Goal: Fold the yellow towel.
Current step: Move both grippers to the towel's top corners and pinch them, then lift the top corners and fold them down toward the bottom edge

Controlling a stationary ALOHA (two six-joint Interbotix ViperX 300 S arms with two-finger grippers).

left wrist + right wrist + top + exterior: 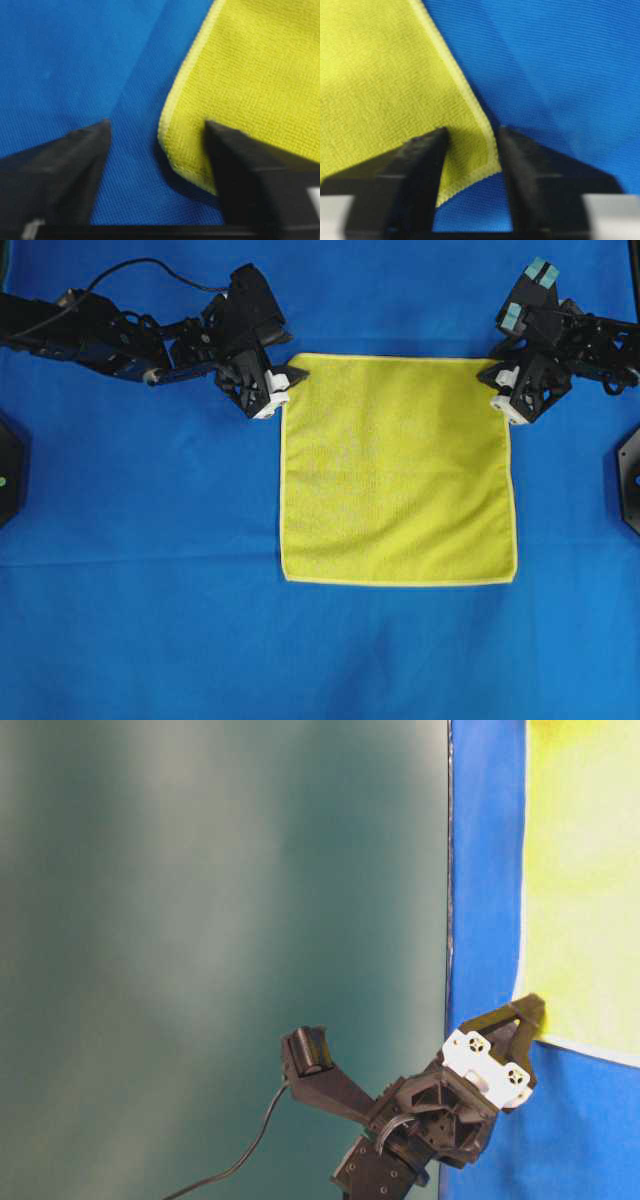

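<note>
The towel (398, 468) lay flat mid-surface; left gripper (285, 380) and right gripper (498, 388) straddled its far corners, jaws apart.

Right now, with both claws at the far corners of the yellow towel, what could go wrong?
1. The left claw straddles its corner with one finger on the blue cloth; closing could pinch that too.
2. The right claw has only the tip of its corner between the fingers, so it might slip out on lifting.
3. The yellow towel lies flat; uneven grips could fold it crooked.
</note>
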